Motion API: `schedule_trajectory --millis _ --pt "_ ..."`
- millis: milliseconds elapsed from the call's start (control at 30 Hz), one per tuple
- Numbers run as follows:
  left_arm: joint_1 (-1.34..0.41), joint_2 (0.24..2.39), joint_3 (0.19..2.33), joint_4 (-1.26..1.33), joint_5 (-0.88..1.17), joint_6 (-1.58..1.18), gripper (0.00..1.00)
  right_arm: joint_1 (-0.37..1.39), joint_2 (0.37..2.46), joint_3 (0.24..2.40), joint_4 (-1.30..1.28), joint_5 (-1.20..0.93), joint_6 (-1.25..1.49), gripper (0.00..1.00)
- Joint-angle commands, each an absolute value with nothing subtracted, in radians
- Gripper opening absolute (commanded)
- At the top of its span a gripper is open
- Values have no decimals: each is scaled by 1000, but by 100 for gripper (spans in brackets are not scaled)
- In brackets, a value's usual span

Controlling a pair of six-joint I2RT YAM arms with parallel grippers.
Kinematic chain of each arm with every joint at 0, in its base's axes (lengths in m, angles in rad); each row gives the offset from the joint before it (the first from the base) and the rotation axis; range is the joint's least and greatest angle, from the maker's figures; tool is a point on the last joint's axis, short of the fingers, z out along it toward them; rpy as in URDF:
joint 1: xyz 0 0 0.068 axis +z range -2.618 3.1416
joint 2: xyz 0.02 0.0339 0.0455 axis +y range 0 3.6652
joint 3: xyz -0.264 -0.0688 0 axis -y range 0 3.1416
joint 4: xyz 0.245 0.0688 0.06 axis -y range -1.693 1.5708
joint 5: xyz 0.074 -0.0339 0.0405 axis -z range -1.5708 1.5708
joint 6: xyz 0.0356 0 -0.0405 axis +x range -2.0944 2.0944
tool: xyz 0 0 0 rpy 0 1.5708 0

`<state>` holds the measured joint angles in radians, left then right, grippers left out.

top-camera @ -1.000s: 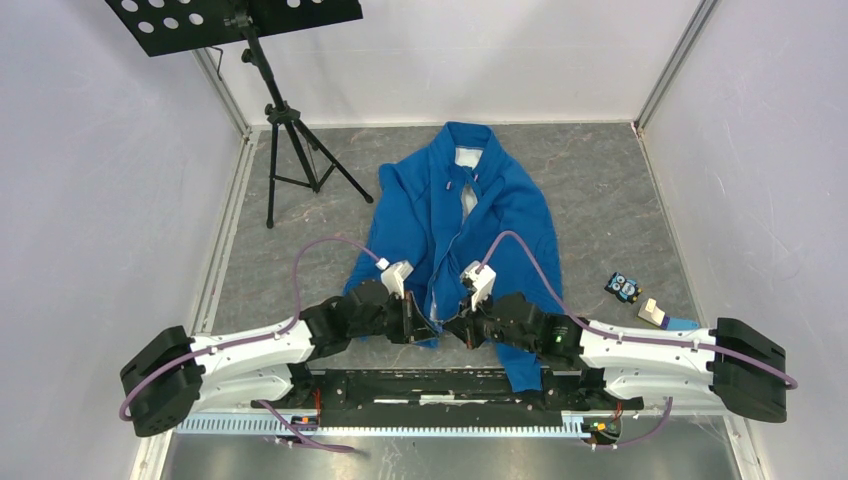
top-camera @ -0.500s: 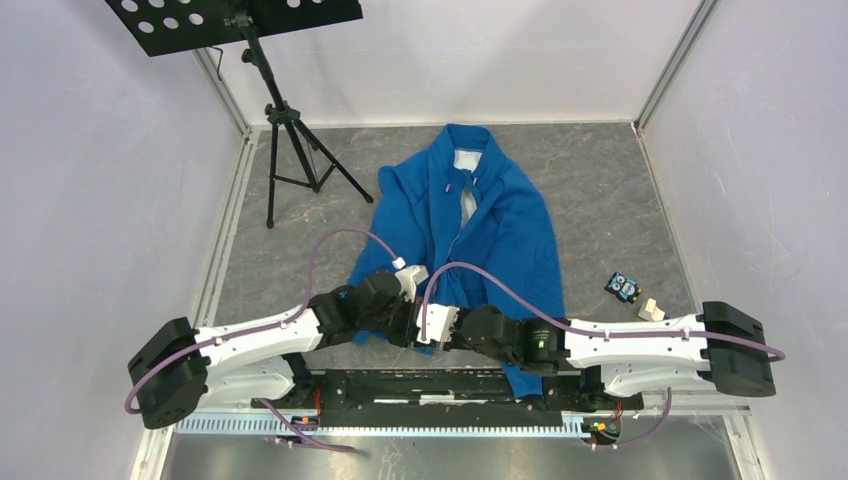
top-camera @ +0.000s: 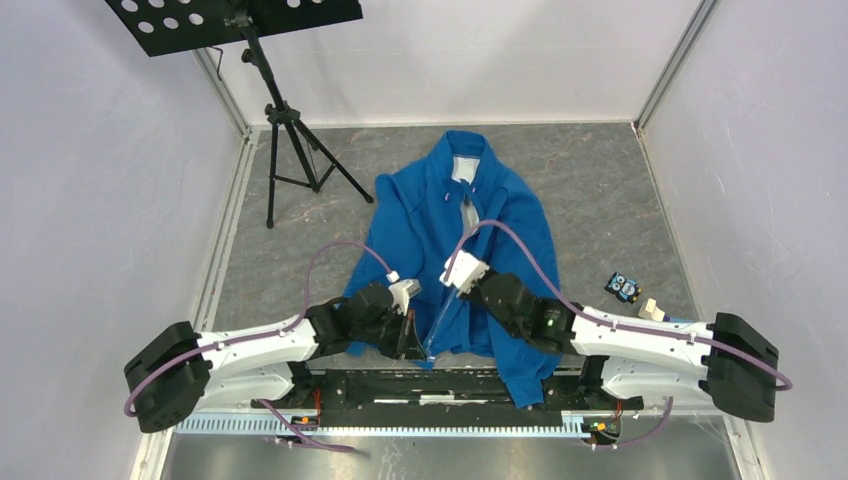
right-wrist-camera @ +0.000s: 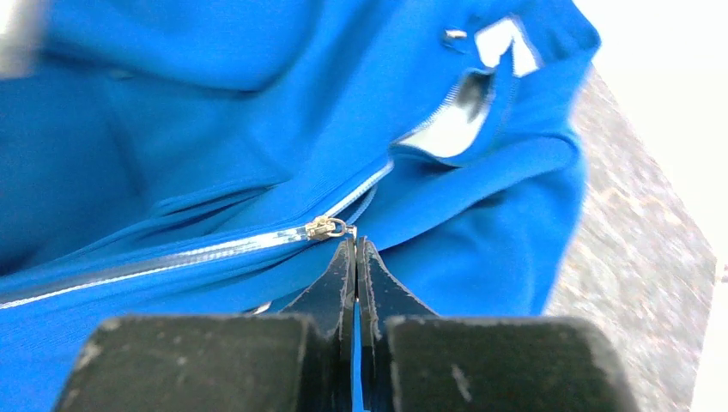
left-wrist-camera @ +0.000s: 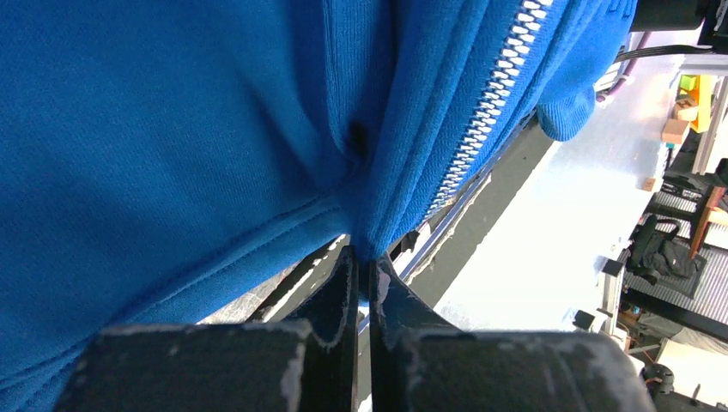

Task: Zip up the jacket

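Note:
The blue jacket (top-camera: pixel 510 220) lies flat on the grey floor, collar at the far end. My left gripper (top-camera: pixel 418 343) is shut on the jacket's bottom hem beside the zipper; in the left wrist view its jaws (left-wrist-camera: pixel 365 255) pinch a fold of blue fabric, with the zipper teeth (left-wrist-camera: pixel 489 112) running up to the right. My right gripper (top-camera: pixel 455 282) is at mid-jacket, shut at the zipper slider (right-wrist-camera: pixel 326 227); its jaws (right-wrist-camera: pixel 355 242) close on the pull. The zipper is closed below the slider and open above it, showing white lining (right-wrist-camera: pixel 459 103).
A black music stand on a tripod (top-camera: pixel 290 130) stands at the back left. Small objects (top-camera: pixel 625 288) lie on the floor at the right, near the right arm. A black rail (top-camera: pixel 420 385) runs along the near edge. White walls enclose the floor.
My right gripper has moved from the bottom hem up the jacket towards the collar, with the slider. The zipper is closed over a longer stretch. My left gripper stays on the hem.

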<state>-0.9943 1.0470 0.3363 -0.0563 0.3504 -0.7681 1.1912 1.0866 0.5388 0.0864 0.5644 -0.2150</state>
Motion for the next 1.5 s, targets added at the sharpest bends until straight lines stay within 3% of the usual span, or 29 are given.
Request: schedule_trajectory --millis 0,267,433,767,1100,1233,1267,1300,1333,1367,1433,1467 --pt "-1005 1074 324 -128 415 -777 2 1010 1115 647 186 613 -299 0" --pt "-1005 1102 318 -115 445 -753 2 728 1459 880 342 504 -529 0" --pt "-1008 1102 311 -93 470 -767 2 594 1733 1192 353 451 -588 0" --pt "-1017 1098 270 -13 442 -853 2 501 2142 1691 337 430 -677 0" --pt "-1016 1175 309 54 373 -873 2 467 2380 2098 283 362 -673 0" --pt "-1015 1231 367 14 278 -857 2 469 2383 2138 268 306 -650 0" --pt "-1014 1245 396 -46 219 -841 2 474 2375 2161 228 312 -624 5" --pt "-1015 1256 424 -80 172 -823 3 482 2353 2170 180 323 -596 24" --pt "-1014 1269 443 -112 119 -813 10 488 2312 2151 140 322 -560 55" --pt "-1012 1276 460 -123 88 -806 18 493 2261 2113 116 320 -524 79" --pt "-1009 1283 481 -121 66 -804 35 497 2131 1976 49 263 -410 98" --pt "-1009 1281 488 -113 72 -806 46 498 2048 1900 27 235 -352 98"
